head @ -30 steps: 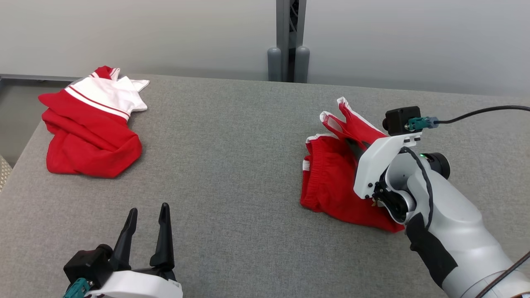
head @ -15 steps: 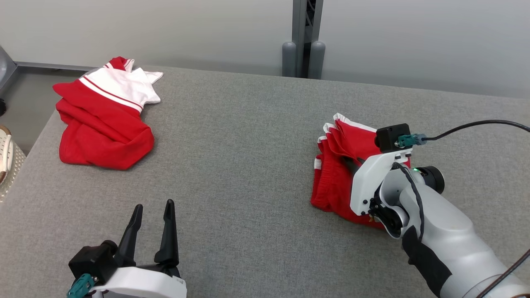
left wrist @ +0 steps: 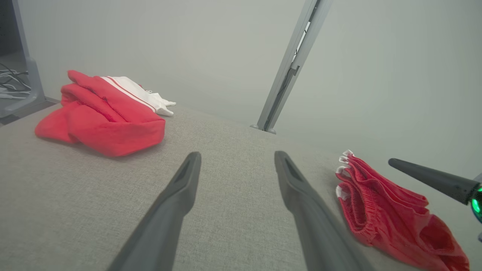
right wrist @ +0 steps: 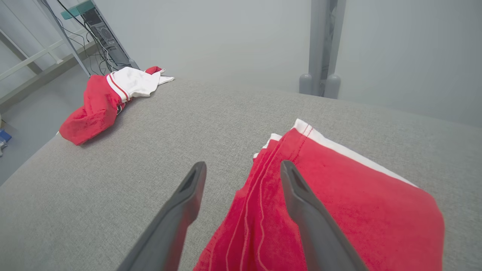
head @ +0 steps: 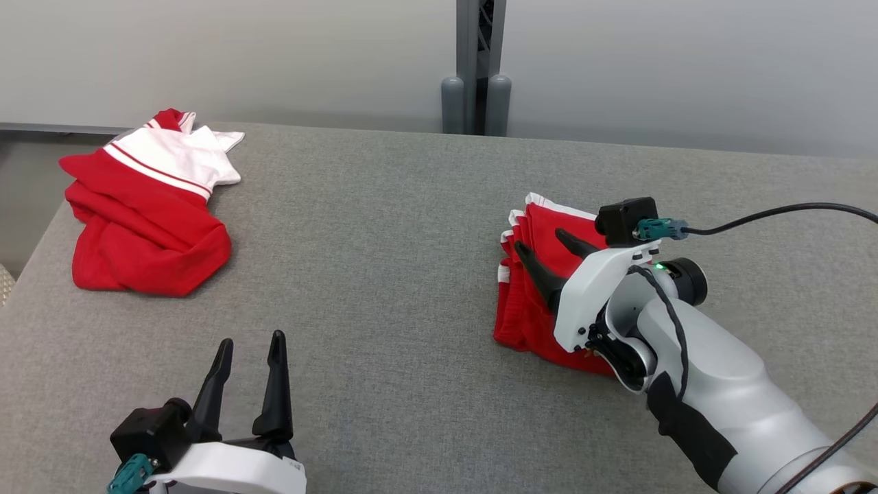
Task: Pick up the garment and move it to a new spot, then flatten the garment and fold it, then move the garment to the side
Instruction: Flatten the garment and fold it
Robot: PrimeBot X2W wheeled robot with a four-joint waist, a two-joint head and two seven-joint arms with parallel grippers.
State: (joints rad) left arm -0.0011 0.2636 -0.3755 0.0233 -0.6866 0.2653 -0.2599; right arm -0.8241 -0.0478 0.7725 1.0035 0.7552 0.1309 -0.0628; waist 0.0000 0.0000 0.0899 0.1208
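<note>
Folded red shorts with white trim (head: 523,322) lie on the grey table (head: 384,240) at the right. My right gripper (head: 538,240) hovers just over them, open, its two dark fingers spread above the folded top layer with nothing between them. The right wrist view shows the shorts (right wrist: 339,195) under the right finger and the right gripper (right wrist: 243,165) open. My left gripper (head: 250,339) rests open at the near left, holding nothing. From the left wrist, the left gripper (left wrist: 237,154) points across the table, with the shorts (left wrist: 384,210) off to its right.
A crumpled red and white garment (head: 144,226) lies at the table's far left corner, also in the wrist views (left wrist: 105,120) (right wrist: 101,101). A grey post (head: 477,68) stands behind the far edge. A black cable (head: 775,213) runs from my right wrist.
My right gripper lowered the raised flap of the shorts onto the pile and opened, letting it go. The camera swung sideways and back. The left gripper stayed put.
</note>
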